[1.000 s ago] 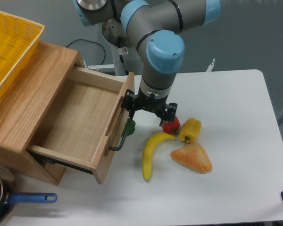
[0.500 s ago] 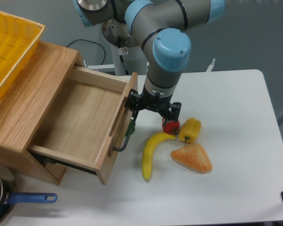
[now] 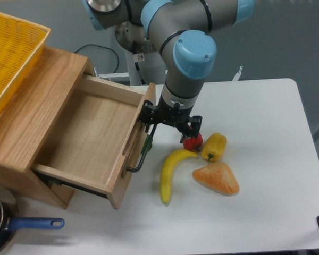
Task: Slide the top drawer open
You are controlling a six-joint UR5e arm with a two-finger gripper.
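The top drawer of the light-oak cabinet stands pulled far out, and its inside is bare. A black bar handle runs along its front panel. My gripper hangs just right of the panel's upper end and is open, its fingers spread wide. The left finger is right by the top of the handle, against the panel. The right finger is above a small red fruit. Whether the left finger touches the handle, I cannot tell.
A yellow mesh basket sits on the cabinet top. Right of the drawer lie a banana, a yellow pepper, an orange wedge and a green item behind the handle. A pan with a blue handle is at front left.
The drawer front slid slightly further out to the right with the gripper beside it. In the last half second the gripper shifted only slightly.
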